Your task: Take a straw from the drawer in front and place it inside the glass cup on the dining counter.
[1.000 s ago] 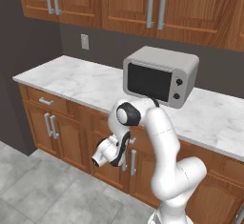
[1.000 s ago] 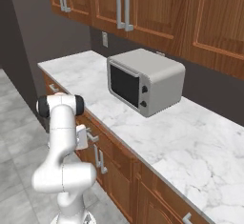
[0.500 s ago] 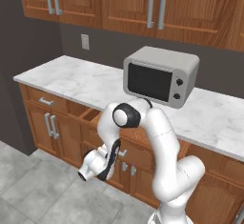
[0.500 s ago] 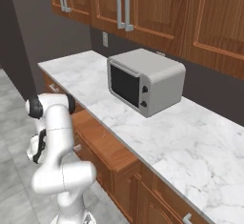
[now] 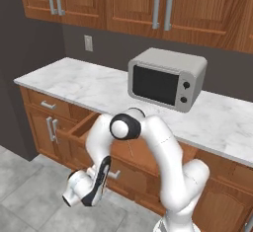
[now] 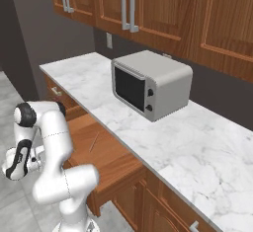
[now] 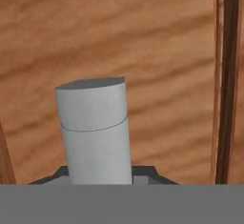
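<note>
Straw [image 6: 94, 141]: a thin reddish-brown stick lying flat on the floor of the open drawer [image 6: 111, 159], w/ its long axis running diagonally, upper end toward the marble wall counter [image 6: 197, 147], lower end toward the drawer front. It sits roughly mid-drawer, below and left of the silver microwave [image 6: 150, 84]. In the left base view it reads only as a faint line [image 5: 130, 149], partly behind the robot's elbow.

Drawer, left base view: pulled out under the counter edge, its interior [image 5: 143, 152] largely blocked by the white arm. Its silver bar handle [image 5: 114, 174] shows only as a short end beside the wrist.

Gripper [image 5: 109, 173] hangs low at the drawer front, below the microwave, w/ fingertips hidden behind the hand. In the right base view it is at the far left edge, beside the forearm [image 6: 35, 163]. Hand view: a pale grey bar [image 7: 95, 132] runs up from between the finger bases against brown wood, so the gripper is clamped on the handle.

Upper cabinets are cut off at the top.
</note>
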Controlling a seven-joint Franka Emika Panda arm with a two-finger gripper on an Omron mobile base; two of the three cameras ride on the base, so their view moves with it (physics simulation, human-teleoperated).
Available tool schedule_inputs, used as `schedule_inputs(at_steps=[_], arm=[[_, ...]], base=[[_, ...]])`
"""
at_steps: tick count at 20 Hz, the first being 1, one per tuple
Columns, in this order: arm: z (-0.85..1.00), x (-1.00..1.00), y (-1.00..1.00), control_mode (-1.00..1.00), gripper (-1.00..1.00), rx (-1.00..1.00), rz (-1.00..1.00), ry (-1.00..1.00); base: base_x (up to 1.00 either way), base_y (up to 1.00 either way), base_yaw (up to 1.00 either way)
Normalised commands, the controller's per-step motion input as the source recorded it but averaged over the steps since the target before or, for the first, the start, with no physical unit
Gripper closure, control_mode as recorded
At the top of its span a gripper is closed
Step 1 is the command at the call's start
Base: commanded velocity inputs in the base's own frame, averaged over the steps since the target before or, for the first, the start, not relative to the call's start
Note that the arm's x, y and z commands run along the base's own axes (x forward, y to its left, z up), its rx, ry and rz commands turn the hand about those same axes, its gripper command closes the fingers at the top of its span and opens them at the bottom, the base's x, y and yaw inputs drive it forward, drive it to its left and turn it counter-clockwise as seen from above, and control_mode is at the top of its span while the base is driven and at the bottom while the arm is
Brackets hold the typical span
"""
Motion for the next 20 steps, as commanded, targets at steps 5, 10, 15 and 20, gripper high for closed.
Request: schedule_inputs(at_steps=[5,10,15,20], arm=[[0.0,-1.0,0.44,-1.0,1.0,0.0,-0.06,0.0],[0.0,-1.0,0.43,-1.0,-1.0,0.0,-0.06,0.0],[0.16,-0.91,0.28,-1.0,-1.0,0.0,-0.08,-0.01],[0.96,-0.83,0.0,-1.0,-1.0,0.21,-0.07,0.0]], base=[[0.0,0.0,0.0],[0.0,0.0,0.0],[0.0,0.0,0.0],[0.0,0.0,0.0]])
